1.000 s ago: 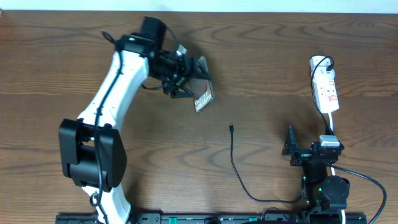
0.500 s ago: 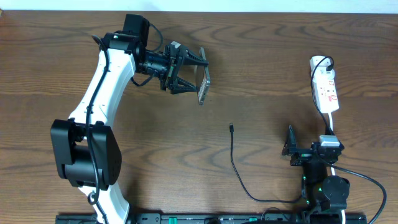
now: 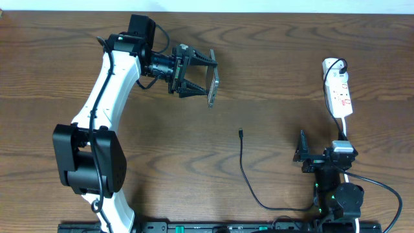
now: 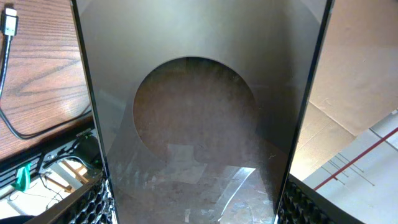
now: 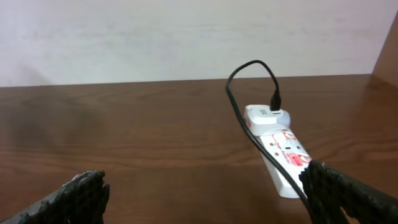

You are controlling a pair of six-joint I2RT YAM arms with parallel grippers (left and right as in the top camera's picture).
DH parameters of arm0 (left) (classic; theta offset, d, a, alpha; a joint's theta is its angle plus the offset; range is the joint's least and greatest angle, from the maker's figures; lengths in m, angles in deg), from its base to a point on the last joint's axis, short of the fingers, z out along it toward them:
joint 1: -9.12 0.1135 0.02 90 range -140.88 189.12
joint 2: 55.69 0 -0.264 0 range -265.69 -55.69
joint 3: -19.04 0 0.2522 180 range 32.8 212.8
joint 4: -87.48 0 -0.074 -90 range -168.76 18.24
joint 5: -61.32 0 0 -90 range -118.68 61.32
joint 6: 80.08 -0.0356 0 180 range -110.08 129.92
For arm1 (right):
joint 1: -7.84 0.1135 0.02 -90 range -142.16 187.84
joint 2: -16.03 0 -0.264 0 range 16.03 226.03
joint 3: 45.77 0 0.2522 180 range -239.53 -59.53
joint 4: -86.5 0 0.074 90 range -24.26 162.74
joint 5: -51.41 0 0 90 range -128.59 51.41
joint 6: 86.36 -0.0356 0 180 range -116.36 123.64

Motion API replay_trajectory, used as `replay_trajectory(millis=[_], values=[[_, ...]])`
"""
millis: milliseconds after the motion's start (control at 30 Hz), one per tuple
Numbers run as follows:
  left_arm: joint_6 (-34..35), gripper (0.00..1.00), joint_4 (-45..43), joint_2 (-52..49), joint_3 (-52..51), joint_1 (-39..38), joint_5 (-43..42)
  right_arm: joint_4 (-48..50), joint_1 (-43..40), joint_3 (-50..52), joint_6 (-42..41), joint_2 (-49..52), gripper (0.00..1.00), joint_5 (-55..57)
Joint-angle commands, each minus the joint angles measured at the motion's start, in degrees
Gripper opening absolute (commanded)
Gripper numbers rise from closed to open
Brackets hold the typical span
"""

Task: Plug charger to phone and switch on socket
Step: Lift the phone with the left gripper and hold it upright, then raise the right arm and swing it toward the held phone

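My left gripper [image 3: 208, 76] is shut on the phone [image 3: 212, 87] and holds it on edge above the table at the upper middle. In the left wrist view the phone's glossy dark face [image 4: 199, 112] fills the frame between my fingers. The charger's black cable [image 3: 244, 169] lies on the table right of centre, its plug tip [image 3: 240, 133] pointing up; the tip also shows in the left wrist view [image 4: 9, 22]. The white socket strip [image 3: 339, 92] with red switches lies at the far right, also in the right wrist view [image 5: 283, 152]. My right gripper [image 5: 205, 190] is open and empty near the front edge.
A white adapter [image 5: 266, 117] with a black cable is plugged into the strip's far end. The strip's white cord [image 3: 346, 129] runs down toward the right arm's base. The wooden table [image 3: 284, 58] spreads between the phone and the strip.
My left arm raised the phone, turning it from tilted face-up to on edge. Over the last half second it barely moved. The right arm has not moved.
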Motion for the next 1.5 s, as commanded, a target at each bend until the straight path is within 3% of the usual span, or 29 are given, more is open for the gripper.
replay_trajectory(millis=[0, 267, 400, 567, 633, 667, 733, 800, 833, 1000, 1233, 1467], values=[[0.4, 0.68, -0.1, 1.6, 1.6, 0.3, -3.7, 0.3, -0.4, 0.2, -7.3, -0.3, 0.99, -6.0], [3.8, 0.68, -0.1, 1.6, 1.6, 0.3, -3.7, 1.9, -0.4, 0.2, -42.7, -0.3, 0.99, -30.9], [4.3, 0.68, -0.1, 1.6, 1.6, 0.3, -4.5, 2.4, -0.4, 0.2, -66.9, -0.3, 0.99, -38.5], [7.7, 0.68, -0.6, 1.6, 1.6, 0.3, -5.9, 3.1, -0.4, 0.2, -81.6, -0.3, 0.99, -42.3], [8.3, 0.68, -1.6, 1.6, 1.6, 0.3, -5.9, 4.6, -0.4, 0.2, -80.5, -0.3, 0.90, -44.5], [8.3, 0.68, -1.9, 1.6, 1.6, 0.3, -6.0, 5.8, -0.4, 0.2, -79.1, -0.3, 0.76, -45.5], [8.3, 0.68, -1.9, 1.6, 1.6, 0.3, -6.8, 9.2, -0.4, 0.2, -76.8, -0.3, 0.70, -47.6], [8.3, 0.68, -1.9, 1.6, 1.6, 0.3, -7.6, 12.1, -0.4, 0.0, -75.3, -0.3, 0.84, -48.9], [8.3, 0.68, -2.1, 1.6, 1.6, 0.3, -8.0, 12.0, -0.4, -0.5, -75.3, -0.3, 0.99, -48.9], [8.3, 0.68, -2.1, 1.6, 1.6, 0.3, -8.2, 9.6, -0.4, -4.8, -72.0, -0.3, 0.99, -49.1], [8.3, 0.68, -2.1, 1.6, 1.6, 0.3, -8.2, -25.7, -0.4, -26.6, -47.2, 5.9, 0.99, -39.3], [8.3, 0.68, -2.1, 1.6, 1.6, 0.3, -8.2, -56.4, -0.3, -54.7, -21.7, 29.0, 0.99, -28.4]])
